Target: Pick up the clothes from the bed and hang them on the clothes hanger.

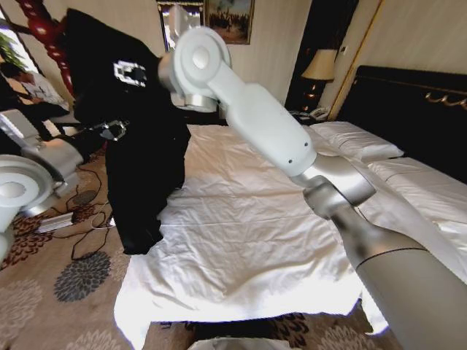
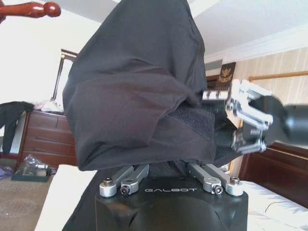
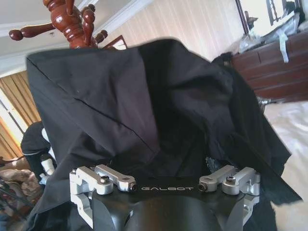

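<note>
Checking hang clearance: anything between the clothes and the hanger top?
Nothing visible: in the right wrist view the clothes rise in front of the clothes hanger pole.

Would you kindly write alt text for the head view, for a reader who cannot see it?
A large black garment hangs lifted off the white bed, held up by the robot's left gripper beside a red-brown coat stand at upper left. The right arm stretches diagonally across the picture to the garment's top; the left gripper meets it at mid-height.
</note>
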`<state>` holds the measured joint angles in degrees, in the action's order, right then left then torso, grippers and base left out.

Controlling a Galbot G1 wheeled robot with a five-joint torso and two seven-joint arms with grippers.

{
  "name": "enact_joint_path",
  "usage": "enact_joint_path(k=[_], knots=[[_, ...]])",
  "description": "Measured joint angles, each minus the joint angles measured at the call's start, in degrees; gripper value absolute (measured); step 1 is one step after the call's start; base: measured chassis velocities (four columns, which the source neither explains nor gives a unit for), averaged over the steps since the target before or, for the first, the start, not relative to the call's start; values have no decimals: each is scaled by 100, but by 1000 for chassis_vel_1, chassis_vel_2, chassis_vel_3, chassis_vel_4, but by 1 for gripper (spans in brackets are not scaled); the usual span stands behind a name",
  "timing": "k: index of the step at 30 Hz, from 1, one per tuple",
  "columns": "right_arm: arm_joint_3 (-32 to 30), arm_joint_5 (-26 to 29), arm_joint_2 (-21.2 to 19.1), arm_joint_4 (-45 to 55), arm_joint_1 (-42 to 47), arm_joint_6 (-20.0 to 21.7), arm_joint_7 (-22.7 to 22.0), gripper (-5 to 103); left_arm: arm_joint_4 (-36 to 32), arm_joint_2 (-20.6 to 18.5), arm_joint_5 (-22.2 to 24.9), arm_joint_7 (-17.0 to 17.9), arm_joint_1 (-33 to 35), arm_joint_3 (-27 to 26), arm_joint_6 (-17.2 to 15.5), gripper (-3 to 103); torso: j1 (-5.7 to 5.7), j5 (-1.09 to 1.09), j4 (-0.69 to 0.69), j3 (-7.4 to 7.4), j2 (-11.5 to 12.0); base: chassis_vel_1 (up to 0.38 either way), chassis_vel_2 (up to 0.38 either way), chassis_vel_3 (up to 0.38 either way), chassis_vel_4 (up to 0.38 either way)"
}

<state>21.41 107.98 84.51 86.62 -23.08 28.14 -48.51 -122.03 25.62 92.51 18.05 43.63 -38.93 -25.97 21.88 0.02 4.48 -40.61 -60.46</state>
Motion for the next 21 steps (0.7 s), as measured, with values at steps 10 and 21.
enact_joint_path(k=[10,21], knots=[[-395,-48,-327,377,389,-480,377,100,56,-55,-65,23,-3,17,9,19,0,-2,0,0,0,0,0,0,0],[-495,-19,-636,707,1015,-1163,1122,100,65,32,-111,50,-46,130,18,19,0,-2,-2,0,0,0,0,0,0]])
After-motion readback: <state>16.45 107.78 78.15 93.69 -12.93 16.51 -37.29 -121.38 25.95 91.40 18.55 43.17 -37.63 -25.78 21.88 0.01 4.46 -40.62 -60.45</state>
